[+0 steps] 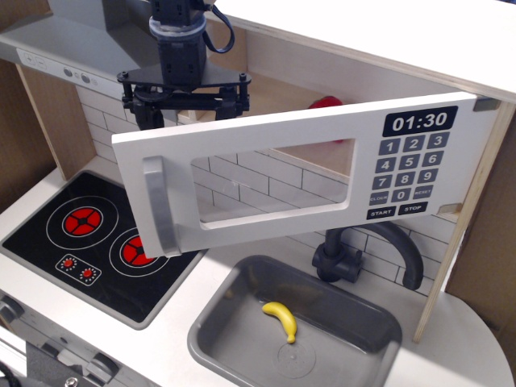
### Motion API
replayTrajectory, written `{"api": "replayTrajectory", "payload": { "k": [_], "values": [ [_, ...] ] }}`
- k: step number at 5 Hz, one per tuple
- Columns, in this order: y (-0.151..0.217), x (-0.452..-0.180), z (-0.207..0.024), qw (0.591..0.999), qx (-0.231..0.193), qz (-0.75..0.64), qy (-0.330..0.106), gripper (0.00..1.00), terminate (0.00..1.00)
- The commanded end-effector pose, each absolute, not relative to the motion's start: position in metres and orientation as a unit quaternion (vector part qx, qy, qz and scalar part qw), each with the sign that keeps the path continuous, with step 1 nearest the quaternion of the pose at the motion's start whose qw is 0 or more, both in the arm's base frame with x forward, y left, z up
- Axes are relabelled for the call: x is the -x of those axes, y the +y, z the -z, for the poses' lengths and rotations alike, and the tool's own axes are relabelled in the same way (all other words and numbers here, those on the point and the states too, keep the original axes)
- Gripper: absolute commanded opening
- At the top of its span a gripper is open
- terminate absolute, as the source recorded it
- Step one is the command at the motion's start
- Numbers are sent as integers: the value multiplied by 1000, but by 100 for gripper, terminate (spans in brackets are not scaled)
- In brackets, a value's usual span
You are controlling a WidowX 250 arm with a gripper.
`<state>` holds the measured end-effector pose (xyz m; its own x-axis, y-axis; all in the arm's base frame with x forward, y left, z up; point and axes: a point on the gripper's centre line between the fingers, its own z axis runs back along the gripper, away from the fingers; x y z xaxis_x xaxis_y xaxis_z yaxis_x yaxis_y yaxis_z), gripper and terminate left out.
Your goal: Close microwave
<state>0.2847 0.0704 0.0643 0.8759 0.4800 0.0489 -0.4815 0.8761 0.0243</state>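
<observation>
Just below and in front of our gripper (187,103) hangs the microwave (306,173) door, swung open, its long axis running rightward to the hinge. Our fingers sit behind its free, handle-side top edge; how wide they stand we cannot tell.

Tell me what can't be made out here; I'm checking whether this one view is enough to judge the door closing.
- Gripper: fingertips hidden behind the microwave door top edge; open or shut unclear.
- Red object inside the microwave: mostly hidden by the door.
- Range hood buttons: too small to read.
- Faucet: its top is covered by the door.
</observation>
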Motion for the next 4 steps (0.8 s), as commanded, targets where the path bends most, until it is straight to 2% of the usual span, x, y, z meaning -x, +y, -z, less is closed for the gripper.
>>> {"api": "replayTrajectory", "payload": {
  "k": [1,2,4],
  "values": [
    [70,-285,-64,968,-18,-248,-21,100,0],
    [54,-293,-87,980,-10,-198,-20,100,0],
    [21,-300,-128,993,12,-103,-52,100,0]
  ]
}}
